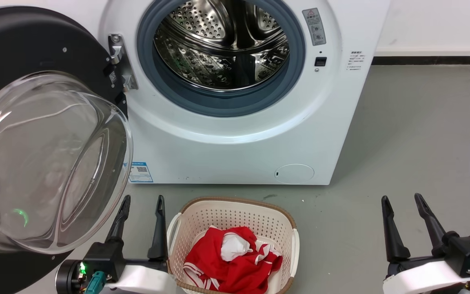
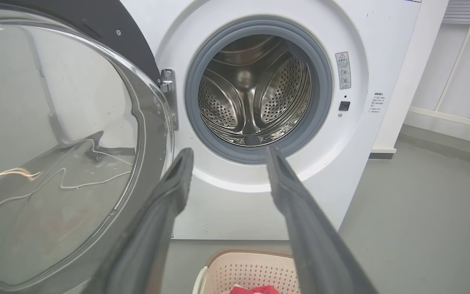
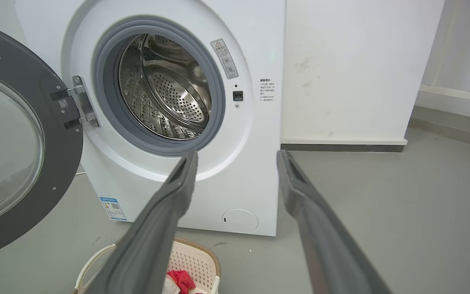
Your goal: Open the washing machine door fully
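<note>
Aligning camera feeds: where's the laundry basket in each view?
Head view: laundry basket bottom centre, on the floor before the washing machine.
Left wrist view: laundry basket at the bottom edge, between that arm's fingers.
Right wrist view: laundry basket bottom left, partly behind one finger.
Shared landmark: the metal door hinge, left of the drum mouth.

Wide-open door (image 1: 47, 134) hinged at the left of washer (image 1: 235, 155), basket (image 1: 235, 201) of red and white cloth (image 1: 227, 265) on the floor before it, left gripper (image 1: 143, 199) spread between door and basket, right gripper (image 1: 402, 197) spread far right.
</note>
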